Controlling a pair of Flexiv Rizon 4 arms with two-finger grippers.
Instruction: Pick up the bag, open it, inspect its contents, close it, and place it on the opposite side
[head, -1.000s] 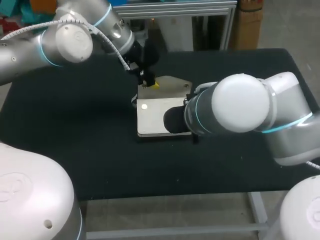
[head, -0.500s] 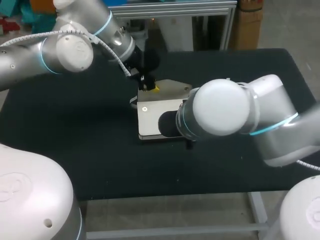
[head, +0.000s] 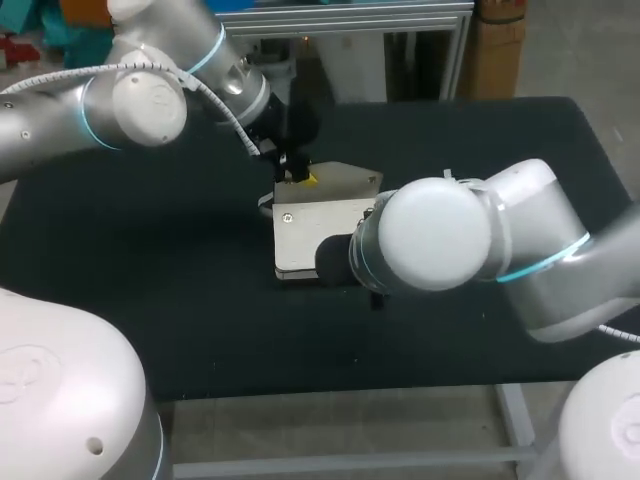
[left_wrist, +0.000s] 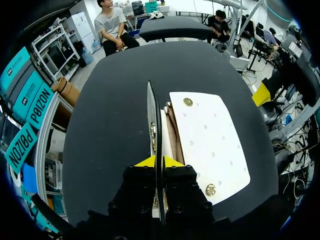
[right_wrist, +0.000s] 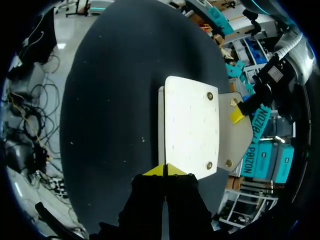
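White bag (head: 310, 235), contents unseen | left gripper (left_wrist: 159, 161) pinches flap (head: 345, 180) | right gripper (right_wrist: 166, 170) pressed together

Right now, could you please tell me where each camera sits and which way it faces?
Head view: above and behind, looking down on the table; left arm and right arm over the bag.
Left wrist view: on the left wrist, looking along the left gripper, jaws shut on the flap.
Right wrist view: on the right wrist, looking along the right gripper toward the bag.
Shared: both wrist views show the white, studded bag.
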